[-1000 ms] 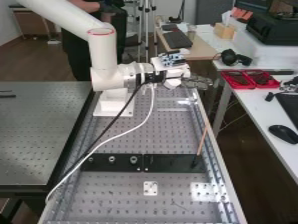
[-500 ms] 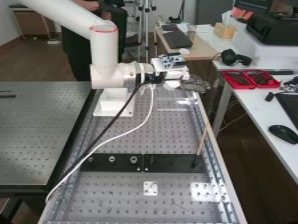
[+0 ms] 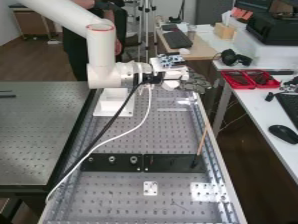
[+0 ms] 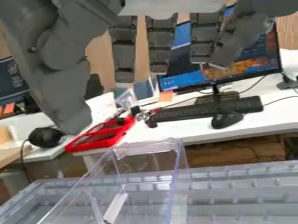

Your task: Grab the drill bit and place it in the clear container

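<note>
Hand point(image 4: 160, 45) wide open, fingers straight, empty. Red tray point(image 4: 85, 146), likely pick spot, beyond fingertips; clear container point(image 4: 174, 185) lower, nearer bench.

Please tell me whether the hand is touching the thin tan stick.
Apart: the high view shows bench rail between the hand and the thin tan stick.

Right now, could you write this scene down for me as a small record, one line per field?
robot: one white arm, by a perforated metal bench
hand: open, fingers straight, at the bench's right side in the high view
clear container: see-through walls, in the wrist view
pale strip: slanted; inside or outside the container, cannot tell
red tray: on the white side table, dark items inside
black plate: on the bench
</note>
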`<state>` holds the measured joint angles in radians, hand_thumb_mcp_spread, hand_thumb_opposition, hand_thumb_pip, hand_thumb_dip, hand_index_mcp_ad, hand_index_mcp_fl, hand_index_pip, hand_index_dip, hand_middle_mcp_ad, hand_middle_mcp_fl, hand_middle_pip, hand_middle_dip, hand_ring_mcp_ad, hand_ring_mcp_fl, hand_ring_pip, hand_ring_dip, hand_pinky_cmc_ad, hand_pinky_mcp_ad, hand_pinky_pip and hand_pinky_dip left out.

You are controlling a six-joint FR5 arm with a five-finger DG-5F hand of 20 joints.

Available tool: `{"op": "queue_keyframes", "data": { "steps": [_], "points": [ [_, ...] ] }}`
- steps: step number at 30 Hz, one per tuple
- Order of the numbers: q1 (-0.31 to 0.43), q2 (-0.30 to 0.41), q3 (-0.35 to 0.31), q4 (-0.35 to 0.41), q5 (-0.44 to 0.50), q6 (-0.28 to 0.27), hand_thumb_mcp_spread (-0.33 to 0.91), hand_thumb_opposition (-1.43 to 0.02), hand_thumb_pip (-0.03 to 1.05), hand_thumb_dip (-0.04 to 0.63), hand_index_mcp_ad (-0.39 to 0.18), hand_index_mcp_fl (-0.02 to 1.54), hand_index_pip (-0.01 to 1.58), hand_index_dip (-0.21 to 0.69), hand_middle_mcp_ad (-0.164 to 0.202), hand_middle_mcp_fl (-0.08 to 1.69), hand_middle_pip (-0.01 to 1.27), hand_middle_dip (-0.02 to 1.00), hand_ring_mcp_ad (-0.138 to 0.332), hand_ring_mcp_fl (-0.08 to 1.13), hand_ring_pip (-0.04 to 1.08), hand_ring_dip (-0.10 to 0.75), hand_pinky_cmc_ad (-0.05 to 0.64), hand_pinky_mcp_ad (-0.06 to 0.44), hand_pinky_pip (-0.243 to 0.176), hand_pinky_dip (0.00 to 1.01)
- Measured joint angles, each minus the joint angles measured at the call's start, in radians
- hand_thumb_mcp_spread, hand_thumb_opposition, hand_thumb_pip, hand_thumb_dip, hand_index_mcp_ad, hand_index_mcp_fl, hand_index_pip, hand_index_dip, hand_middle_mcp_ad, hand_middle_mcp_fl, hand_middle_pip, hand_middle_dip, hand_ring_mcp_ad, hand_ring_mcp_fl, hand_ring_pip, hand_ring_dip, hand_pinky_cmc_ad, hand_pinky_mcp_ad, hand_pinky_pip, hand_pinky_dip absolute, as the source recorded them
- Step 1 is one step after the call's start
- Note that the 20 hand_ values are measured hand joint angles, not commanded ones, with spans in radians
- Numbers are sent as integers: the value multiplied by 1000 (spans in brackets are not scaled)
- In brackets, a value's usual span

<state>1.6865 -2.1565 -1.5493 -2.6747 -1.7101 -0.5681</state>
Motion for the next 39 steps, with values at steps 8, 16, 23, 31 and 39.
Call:
{"op": "queue_keyframes", "data": {
  "steps": [8, 16, 23, 31, 39],
  "points": [
    [-30, 103, -78, 19, 44, -23, 278, -709, 688, 230, -93, 23, 565, 243, 49, 86, 113, 220, 211, 10, 86, 54, 295, 145, -113, 321],
    [-55, 215, -155, 28, 146, -54, 209, -665, 571, 157, -54, 19, 468, 253, 52, 87, 113, 220, 213, 5, 80, 54, 276, 148, -127, 353],
    [-61, 256, -182, 30, 254, -63, 195, -649, 571, 126, -54, 54, 433, 276, 54, 86, 115, 220, 216, 3, 72, 54, 278, 148, -131, 360],
    [-51, 286, -199, 28, 329, -76, 182, -649, 569, 101, -54, 87, 417, 284, 54, 89, 117, 220, 216, 5, 82, 54, 278, 147, -131, 367],
    [-47, 300, -195, 20, 330, -90, 182, -649, 564, 101, -54, 131, 405, 284, 54, 87, 120, 220, 216, 7, 82, 54, 278, 147, -131, 367]
  ]
}}
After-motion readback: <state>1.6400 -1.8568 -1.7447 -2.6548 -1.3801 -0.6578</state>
